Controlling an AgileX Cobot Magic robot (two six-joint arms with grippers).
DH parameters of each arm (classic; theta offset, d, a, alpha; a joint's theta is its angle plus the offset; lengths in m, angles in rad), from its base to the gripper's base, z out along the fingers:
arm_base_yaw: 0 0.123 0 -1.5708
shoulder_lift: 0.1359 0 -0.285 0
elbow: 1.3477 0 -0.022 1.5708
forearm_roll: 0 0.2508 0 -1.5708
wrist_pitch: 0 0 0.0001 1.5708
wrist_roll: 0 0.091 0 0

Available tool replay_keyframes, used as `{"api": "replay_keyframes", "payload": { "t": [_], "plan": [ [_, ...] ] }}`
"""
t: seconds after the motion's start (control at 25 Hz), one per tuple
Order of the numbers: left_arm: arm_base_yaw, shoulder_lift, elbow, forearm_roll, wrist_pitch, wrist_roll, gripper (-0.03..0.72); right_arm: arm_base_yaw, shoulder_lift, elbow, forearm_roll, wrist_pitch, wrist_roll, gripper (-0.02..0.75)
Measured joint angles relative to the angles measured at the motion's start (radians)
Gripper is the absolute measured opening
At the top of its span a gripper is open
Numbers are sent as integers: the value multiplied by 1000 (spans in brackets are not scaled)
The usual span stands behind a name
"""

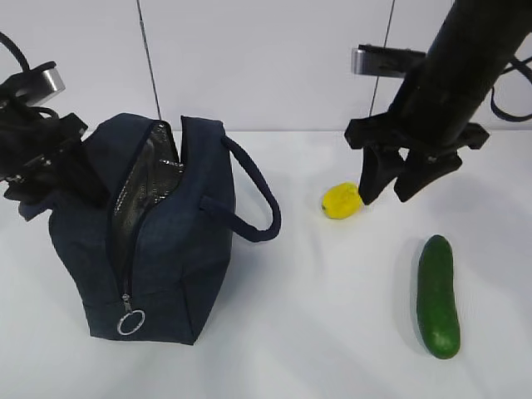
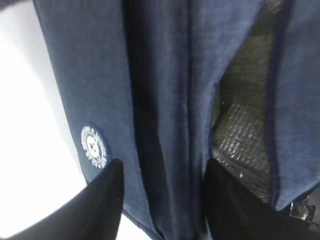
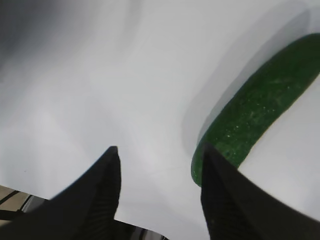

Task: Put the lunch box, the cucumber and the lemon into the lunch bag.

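Observation:
The navy lunch bag (image 1: 166, 249) stands at the left, its top zipper open onto silver lining (image 1: 150, 187). Against the bag's left side is my left gripper (image 1: 58, 166). In the left wrist view this gripper (image 2: 164, 162) has its jaws apart, with a fold of bag fabric (image 2: 160, 75) showing between them. The yellow lemon (image 1: 342, 200) lies right of the bag. My right gripper (image 1: 385, 198) hangs open and empty just right of the lemon. The dark green cucumber (image 1: 438, 295) lies at the front right, its tip (image 3: 260, 115) in front of and below my right fingers. The lunch box is out of view.
One padded handle (image 1: 258, 199) loops out from the bag's right side toward the lemon. A metal ring pull (image 1: 130, 322) hangs at the bag's near end. White tabletop (image 1: 316, 332) lies between bag and cucumber. A white wall stands behind.

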Motion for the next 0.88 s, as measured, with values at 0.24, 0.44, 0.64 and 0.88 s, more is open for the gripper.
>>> {"api": "replay_keyframes", "payload": {
  "t": [0.24,0.44,0.64,0.88],
  "plan": [
    [0,-12,-35,6,40,0,372,0,-16,91,-53,0,73,375],
    [0,-22,-141,44,52,-13,375,0,-16,100,-86,0,151,375],
    [0,-51,-176,131,57,-37,375,0,-22,117,-127,0,219,375],
    [0,-59,-176,157,65,-47,375,0,-93,244,-216,-2,312,375]
  ]
}}
